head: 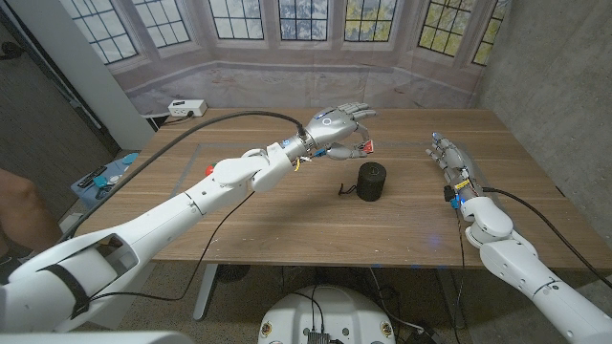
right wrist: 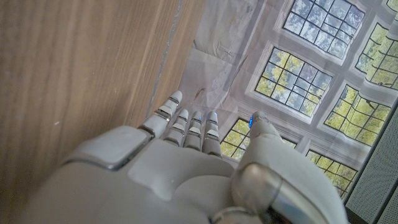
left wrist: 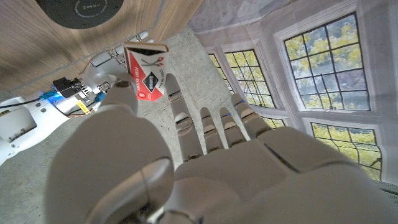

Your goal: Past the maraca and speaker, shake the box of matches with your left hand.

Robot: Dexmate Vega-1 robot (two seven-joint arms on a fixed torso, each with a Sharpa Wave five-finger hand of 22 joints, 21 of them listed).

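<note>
My left hand (head: 337, 124) is raised above the table (head: 287, 220) beyond the black speaker (head: 370, 181), pinching the box of matches (left wrist: 144, 71) between thumb and a finger, the other fingers spread. My right hand (head: 451, 159) is raised above the table's right side, fingers straight and together, holding nothing.

left robot hand (head: 337, 123) holds box of matches (head: 365, 147) above table (head: 287, 220) | speaker (head: 371, 181) nearby
</note>
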